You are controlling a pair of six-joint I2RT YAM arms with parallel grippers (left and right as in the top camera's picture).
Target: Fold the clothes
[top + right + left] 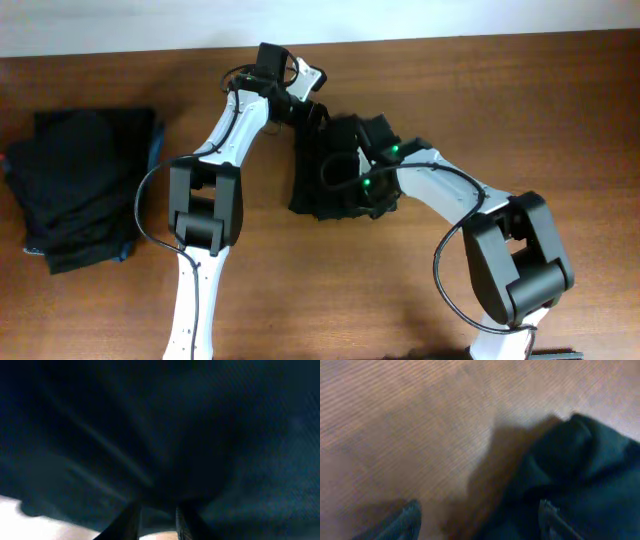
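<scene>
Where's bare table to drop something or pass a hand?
Free: table far right, past the right arm; front strip below the black garment, between the arms. Crowded: centre, left gripper and right gripper at the garment; black clothes stack at left.

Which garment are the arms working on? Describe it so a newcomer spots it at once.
Start at the wooden table and go to its middle, where the left arm and right arm meet. The black garment lies there crumpled. Unlike the dark stack at the table's left edge, it is single and loose.
</scene>
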